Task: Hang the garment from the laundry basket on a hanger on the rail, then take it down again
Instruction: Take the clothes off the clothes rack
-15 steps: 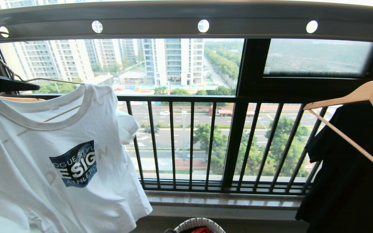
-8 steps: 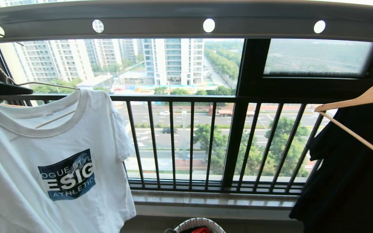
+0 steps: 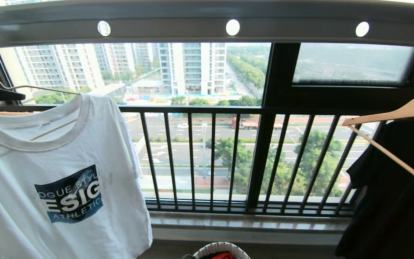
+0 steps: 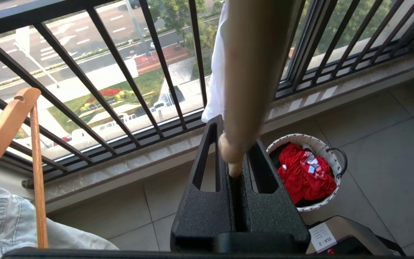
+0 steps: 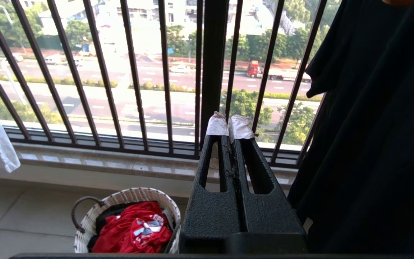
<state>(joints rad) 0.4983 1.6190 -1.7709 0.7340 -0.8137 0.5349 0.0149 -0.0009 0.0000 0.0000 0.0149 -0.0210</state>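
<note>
1. Left gripper point(image 4: 234, 151), up at the far left of the head view: its jaws are pressed together on the hanger point(image 4: 250, 72), pinching the thin cream wire near the neck, just below the long hook.
2. That wire is light and springy. My read is that it can twist or slip in a narrow pinch, so a grip close to the hook's root is the right spot, because it steers the hook best.
3. On the hanger is the garment point(image 3: 49, 172), the white T-shirt with its blue logo facing the head camera. It drapes fully off the wire, with the collar over the shoulders of the hanger.
4. It is soft, light cotton with no stiffness at all. I expect it to sway and slide along the smooth wire if tilted, so the hanger should be kept level; to strip it off, the collar or the hem is the place to take hold.
5. Above, the hook curves toward the rail point(image 3: 164, 27) beside its leftmost hole. Whether it is seated there I cannot tell.
6. Down on the floor the laundry basket point(image 4: 300, 138) holds a red cloth point(image 4: 306, 172).
7. The right gripper point(image 5: 228, 127) is parked low, with its fingers closed on nothing, beside a black garment point(image 3: 390, 201) on a wooden hanger point(image 3: 390, 115).
</note>
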